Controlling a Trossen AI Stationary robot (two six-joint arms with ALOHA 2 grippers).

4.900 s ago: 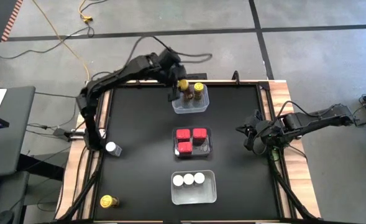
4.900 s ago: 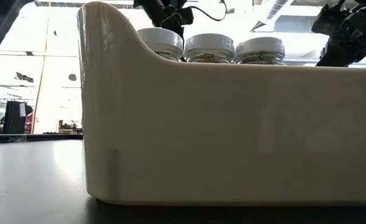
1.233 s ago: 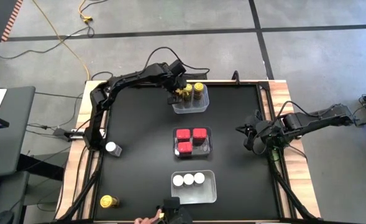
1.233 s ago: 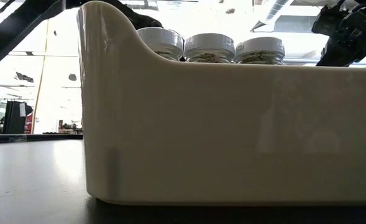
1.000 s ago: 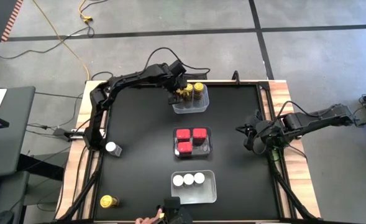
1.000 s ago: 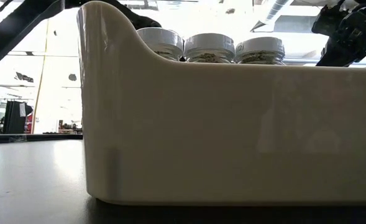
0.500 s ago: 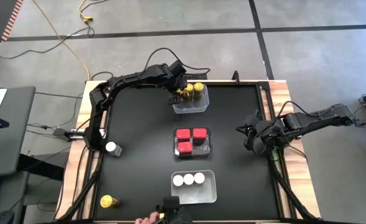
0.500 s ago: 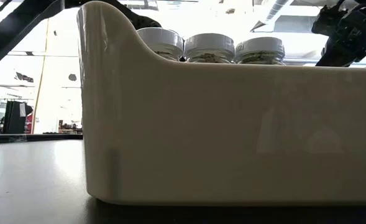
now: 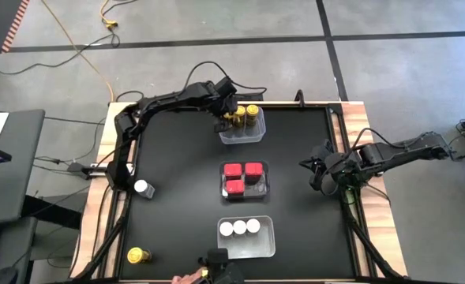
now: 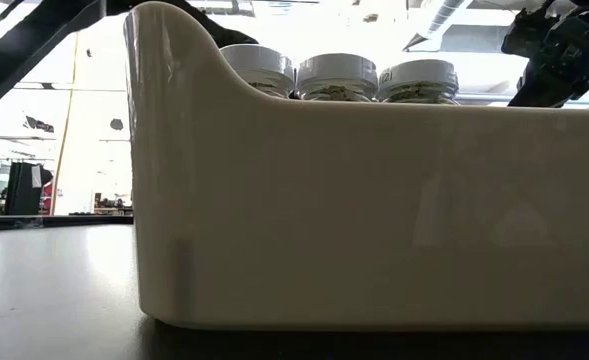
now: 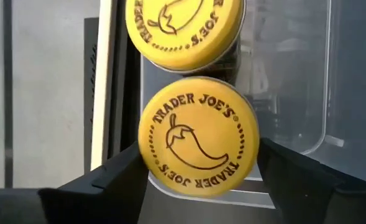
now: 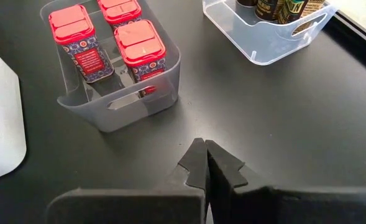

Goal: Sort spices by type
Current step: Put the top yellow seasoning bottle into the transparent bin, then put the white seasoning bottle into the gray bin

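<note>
Black tabletop carries the work: fingers spread beside a yellow-capped jar (image 11: 198, 135) in the far-edge tub (image 9: 244, 136), the left gripper (image 9: 226, 120) should be lifted straight clear, while the right gripper (image 12: 205, 163), pressed together, is parked by the right edge.

Yellow chili-printed caps (image 11: 198, 137); red patterned tins (image 12: 139, 51); black table (image 9: 295, 229)

Left hand (image 9: 230, 120) reaches far across, fingers parted — right hand (image 12: 205, 163) waits well above the table, fingers pressed together.
</note>
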